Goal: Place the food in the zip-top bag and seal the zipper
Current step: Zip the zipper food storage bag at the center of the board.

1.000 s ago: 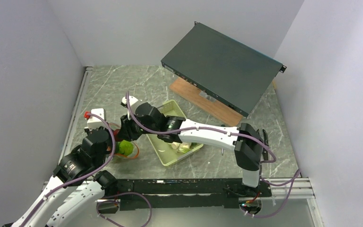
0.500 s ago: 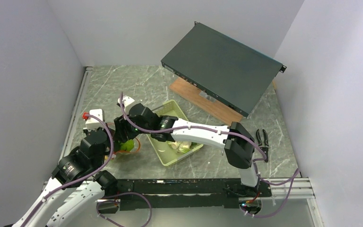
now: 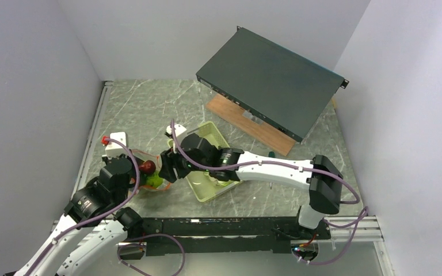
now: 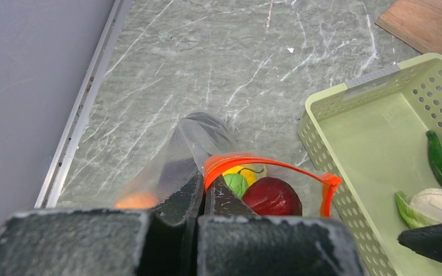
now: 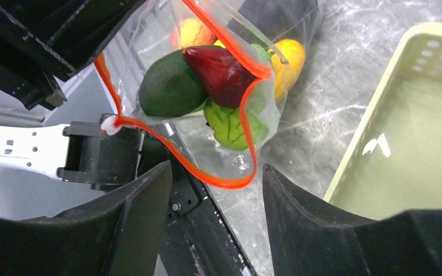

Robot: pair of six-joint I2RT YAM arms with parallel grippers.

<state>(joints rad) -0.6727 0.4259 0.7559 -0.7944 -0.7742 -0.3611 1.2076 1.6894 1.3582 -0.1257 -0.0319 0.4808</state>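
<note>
The clear zip-top bag (image 4: 207, 129) lies left of the basket, its mouth held open. My left gripper (image 4: 203, 178) is shut on the red-orange zipper (image 4: 276, 164) at the rim's left end. Inside lie food pieces: a dark red piece (image 4: 271, 196), green pepper (image 4: 236, 184), a yellow piece (image 5: 290, 57), orange peach (image 5: 190, 31) and a dark green piece (image 5: 170, 89). My right gripper (image 5: 217, 167) hangs open just above the bag's mouth, nothing between its fingers. A green cucumber (image 4: 440, 161) and white cauliflower (image 4: 437, 204) lie in the basket.
The pale green slatted basket (image 3: 210, 129) stands right beside the bag. A black rack unit (image 3: 270, 80) leans on a wooden board (image 3: 247, 118) at the back right. A red plug (image 3: 105, 140) with purple cable sits by the left wall.
My right gripper opened over the bag and drew back to the right; the dark red piece now lies in the bag. The left gripper kept its hold on the rim.
</note>
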